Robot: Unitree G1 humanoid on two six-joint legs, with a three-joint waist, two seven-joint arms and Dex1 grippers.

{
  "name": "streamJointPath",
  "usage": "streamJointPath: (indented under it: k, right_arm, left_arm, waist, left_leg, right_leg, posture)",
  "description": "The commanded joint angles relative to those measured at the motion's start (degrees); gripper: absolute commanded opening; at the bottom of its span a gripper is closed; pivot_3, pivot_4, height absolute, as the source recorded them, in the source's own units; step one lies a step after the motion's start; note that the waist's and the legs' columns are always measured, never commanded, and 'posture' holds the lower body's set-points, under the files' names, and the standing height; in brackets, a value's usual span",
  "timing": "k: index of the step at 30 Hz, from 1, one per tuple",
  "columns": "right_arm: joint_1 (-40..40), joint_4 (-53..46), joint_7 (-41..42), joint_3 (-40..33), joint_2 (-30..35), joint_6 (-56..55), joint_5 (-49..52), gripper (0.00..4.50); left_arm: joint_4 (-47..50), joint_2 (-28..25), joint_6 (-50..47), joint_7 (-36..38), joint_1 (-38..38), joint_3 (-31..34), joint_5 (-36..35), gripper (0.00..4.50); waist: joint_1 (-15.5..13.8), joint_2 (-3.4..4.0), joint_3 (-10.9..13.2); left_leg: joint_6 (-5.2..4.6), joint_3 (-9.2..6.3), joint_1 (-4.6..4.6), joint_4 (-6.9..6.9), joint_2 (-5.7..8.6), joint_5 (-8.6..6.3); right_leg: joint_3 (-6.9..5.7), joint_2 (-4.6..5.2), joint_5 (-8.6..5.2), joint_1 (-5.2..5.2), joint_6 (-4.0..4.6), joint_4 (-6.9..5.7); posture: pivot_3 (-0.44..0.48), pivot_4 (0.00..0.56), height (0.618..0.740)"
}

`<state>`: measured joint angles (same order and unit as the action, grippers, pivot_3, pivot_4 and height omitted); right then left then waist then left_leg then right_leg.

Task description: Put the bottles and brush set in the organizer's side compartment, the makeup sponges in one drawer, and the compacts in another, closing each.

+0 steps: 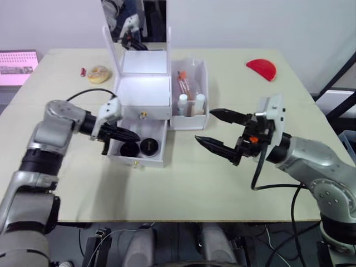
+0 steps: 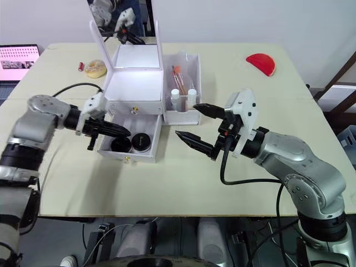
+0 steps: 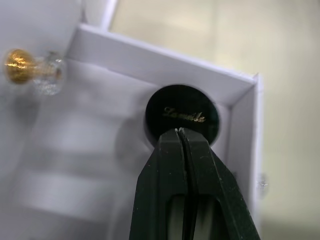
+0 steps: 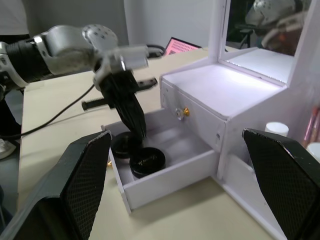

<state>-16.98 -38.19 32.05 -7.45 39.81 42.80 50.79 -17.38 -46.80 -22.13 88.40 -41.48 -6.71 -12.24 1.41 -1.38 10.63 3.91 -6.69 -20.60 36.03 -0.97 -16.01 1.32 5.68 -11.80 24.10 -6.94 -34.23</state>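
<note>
A white organizer (image 1: 146, 89) with a mirror lid stands at mid table. Its lower drawer (image 1: 139, 159) is pulled out and holds two black round compacts (image 1: 129, 149) (image 1: 149, 146). My left gripper (image 1: 135, 135) is shut and empty, its tips just above the left compact (image 3: 182, 112), which bears gold lettering. The upper drawer is shut, with a gold knob (image 1: 143, 114). In the side compartment (image 1: 192, 123) stand two white-capped bottles (image 1: 182, 103) (image 1: 199, 102) and the brush set (image 1: 185, 83). My right gripper (image 1: 204, 125) hangs open above the table, right of the drawer, holding nothing.
A beige round pad (image 1: 99, 73) and a small red item (image 1: 83, 72) lie left of the organizer. A red half-disc (image 1: 262, 68) lies at the far right. A screen (image 1: 16, 67) sits beyond the table's left edge.
</note>
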Motion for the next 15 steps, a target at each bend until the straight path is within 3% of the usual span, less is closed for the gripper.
streamJointPath:
  k: [1,5,8,11,15]
  right_arm:
    - [1.13,-1.39,1.32,-2.41,1.54,-0.38,1.07,4.50]
    - [3.47,-0.66,2.87,-4.47,3.17,-0.33,1.65,4.50]
    - [4.85,-0.12,4.02,-5.53,4.05,-0.41,1.60,4.50]
    - [4.98,0.21,4.35,-5.65,4.30,-0.34,1.97,4.50]
    - [4.52,0.07,4.02,-5.33,4.22,0.02,2.39,4.50]
  left_arm:
    - [11.08,-5.38,-8.47,-0.97,4.29,7.74,-6.90,0.04]
    - [23.02,-12.90,-15.47,-0.97,17.02,15.12,-12.27,0.04]
    - [28.72,-15.59,-16.83,-1.91,25.49,18.56,-14.18,0.04]
    - [31.50,-14.85,-12.50,-6.40,29.77,17.19,-10.90,0.04]
    - [31.91,-11.16,-9.94,-14.39,28.03,12.94,-7.11,0.04]
  waist:
    - [-0.06,0.02,0.01]
    - [-0.15,0.02,0.02]
    - [-0.42,0.03,0.04]
    - [-0.91,0.02,0.06]
    - [-0.78,0.02,0.06]
  left_leg:
    - [0.00,0.00,0.00,0.00,-0.01,0.00]
    - [-0.01,0.01,0.00,-0.01,-0.01,-0.01]
    - [-0.01,0.02,0.02,-0.01,-0.02,-0.01]
    - [-0.01,0.01,0.00,0.06,-0.02,-0.01]
    - [0.00,0.01,0.05,0.16,-0.02,-0.01]
  right_leg:
    - [0.00,0.00,-0.01,0.01,-0.01,-0.02]
    - [0.02,0.00,-0.04,0.01,0.00,0.01]
    - [0.02,0.00,-0.12,0.02,0.15,0.02]
    - [0.01,0.00,-0.13,0.00,0.14,0.01]
    - [0.01,0.00,-0.14,-0.09,0.10,0.05]
  posture:
    - [0.000,0.150,0.739]
    - [0.000,0.150,0.739]
    - [0.000,0.150,0.739]
    - [0.000,0.150,0.739]
    - [0.000,0.150,0.739]
